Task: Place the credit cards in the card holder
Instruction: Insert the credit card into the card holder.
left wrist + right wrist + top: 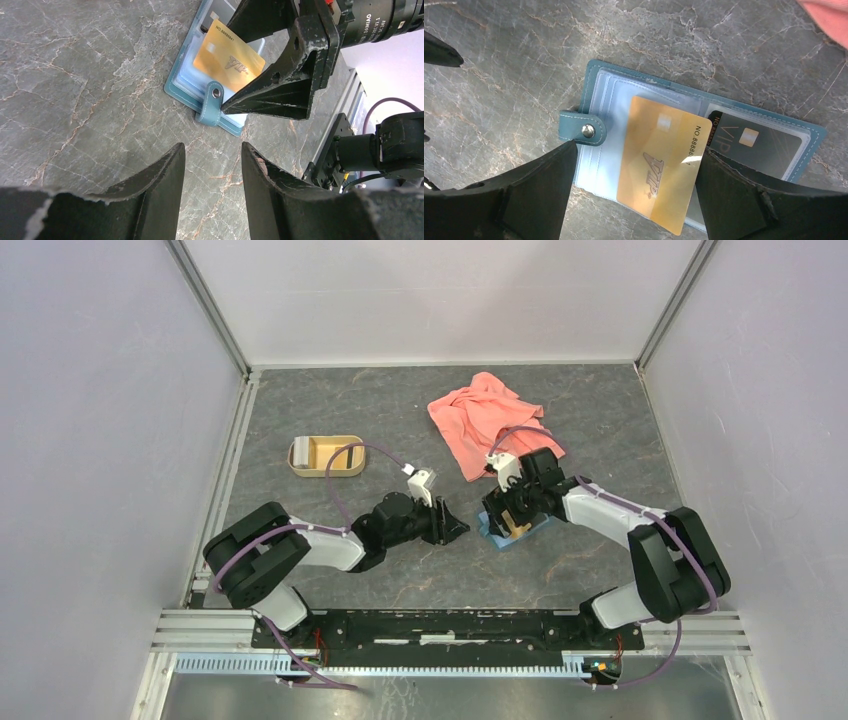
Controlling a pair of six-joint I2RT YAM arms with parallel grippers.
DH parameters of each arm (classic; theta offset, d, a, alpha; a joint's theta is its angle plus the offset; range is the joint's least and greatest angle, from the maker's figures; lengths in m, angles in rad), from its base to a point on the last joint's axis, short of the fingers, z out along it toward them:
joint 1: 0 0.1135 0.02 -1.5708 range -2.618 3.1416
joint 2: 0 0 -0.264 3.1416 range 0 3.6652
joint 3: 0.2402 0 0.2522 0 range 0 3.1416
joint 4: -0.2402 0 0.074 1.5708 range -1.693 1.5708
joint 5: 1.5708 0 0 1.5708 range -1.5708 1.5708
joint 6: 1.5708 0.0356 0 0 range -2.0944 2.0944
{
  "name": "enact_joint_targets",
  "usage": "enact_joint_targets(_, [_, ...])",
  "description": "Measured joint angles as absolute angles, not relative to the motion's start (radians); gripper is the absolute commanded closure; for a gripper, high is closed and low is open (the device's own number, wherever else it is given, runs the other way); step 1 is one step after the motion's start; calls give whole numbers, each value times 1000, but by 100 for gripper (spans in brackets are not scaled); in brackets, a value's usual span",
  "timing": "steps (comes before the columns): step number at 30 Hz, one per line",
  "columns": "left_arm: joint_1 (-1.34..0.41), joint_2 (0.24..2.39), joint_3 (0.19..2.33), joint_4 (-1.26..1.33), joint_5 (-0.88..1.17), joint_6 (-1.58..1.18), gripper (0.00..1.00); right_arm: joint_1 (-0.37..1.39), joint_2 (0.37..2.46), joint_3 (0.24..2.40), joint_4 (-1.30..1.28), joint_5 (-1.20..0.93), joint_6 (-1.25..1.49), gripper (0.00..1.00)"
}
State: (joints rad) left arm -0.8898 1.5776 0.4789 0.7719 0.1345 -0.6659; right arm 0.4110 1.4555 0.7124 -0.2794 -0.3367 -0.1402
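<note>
The teal card holder [596,75] lies open on the table, its snap strap [584,131] folded over the left edge. A gold credit card [659,160] rests askew on its clear sleeves, one corner past the near edge; I cannot tell if it is tucked in. A dark card [759,142] sits in the right pocket. My right gripper [639,149] hangs open right above, fingers on either side of the gold card, the left finger clear of it. My left gripper [212,150] is open over bare table, just short of the card holder [180,90].
A salmon-pink cloth [490,420] lies crumpled behind the right arm. A tan tray [325,470] stands at the back left with a greyish-white card [301,452] at its left end. The two grippers [450,525] [508,512] are close together at the table's middle.
</note>
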Motion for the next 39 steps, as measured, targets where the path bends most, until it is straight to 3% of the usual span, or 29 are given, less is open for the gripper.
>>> enact_joint_targets(17, [-890, 1575, 456, 794, 135, -700, 48, 408, 1409, 712, -336, -346, -252, 2])
enact_joint_targets(30, [-890, 1571, 448, 819, 142, -714, 47, 246, 1419, 712, -368, -607, -343, 2])
enact_joint_targets(39, [-890, 1571, 445, 829, 142, -715, 47, 233, 1424, 712, -375, -607, -345, 2])
